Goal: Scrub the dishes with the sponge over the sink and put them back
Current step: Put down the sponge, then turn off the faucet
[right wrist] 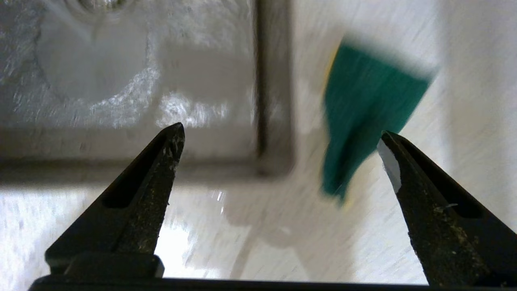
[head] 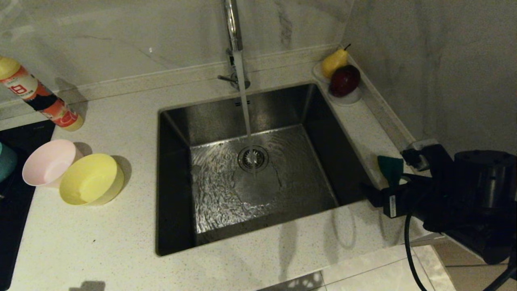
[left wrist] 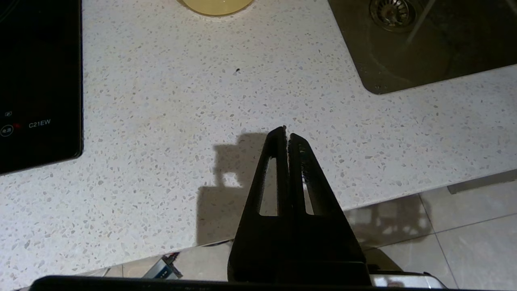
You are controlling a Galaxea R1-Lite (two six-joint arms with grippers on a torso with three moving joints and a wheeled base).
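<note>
A pale pink bowl [head: 47,161] and a yellow bowl [head: 91,179] lean together on the counter left of the sink [head: 282,105]. A bluish rim [head: 6,161] shows at the left edge. Water runs from the chrome faucet [head: 233,28] onto the drain. The sponge [head: 391,169], green face up, lies on the counter at the sink's right rim. My right gripper [right wrist: 281,131] hangs open just above the counter beside it. The sponge [right wrist: 363,113] lies just ahead of one fingertip [right wrist: 389,149], with nothing between the jaws. My left gripper [left wrist: 286,131] is shut and empty over the counter's front edge.
A tilted bottle [head: 40,99] stands at the back left. A white dish with a pear and a dark red fruit [head: 343,81] sits in the back right corner by the wall. A black cooktop [left wrist: 38,81] lies left of the bowls.
</note>
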